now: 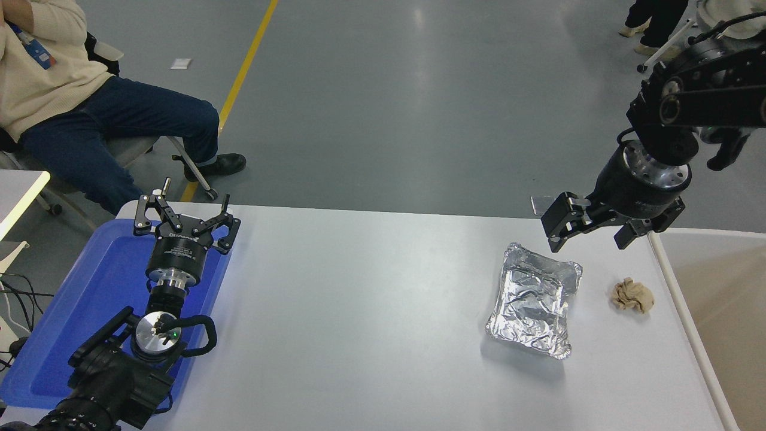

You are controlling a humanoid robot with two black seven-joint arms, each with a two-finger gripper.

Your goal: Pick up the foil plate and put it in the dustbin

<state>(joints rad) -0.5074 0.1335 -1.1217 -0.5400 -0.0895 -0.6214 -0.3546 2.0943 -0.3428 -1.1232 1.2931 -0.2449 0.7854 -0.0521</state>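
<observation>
The foil plate (pixel 534 300), a crinkled silver tray with a rumpled rim, lies on the white table (pixel 359 311) at the right of the middle. My right gripper (pixel 589 238) hangs open and empty above the table, just beyond the plate's far right corner. The dustbin (pixel 712 311), with a pale rim and beige inside, stands at the table's right edge. My left gripper (pixel 182 218) is open and parked over the blue tray at the lower left.
A small crumpled tan paper ball (pixel 632 295) lies between the foil plate and the dustbin. A flat blue tray (pixel 78 311) sits at the table's left edge. A person (pixel 90 114) sits on a chair beyond the far left corner.
</observation>
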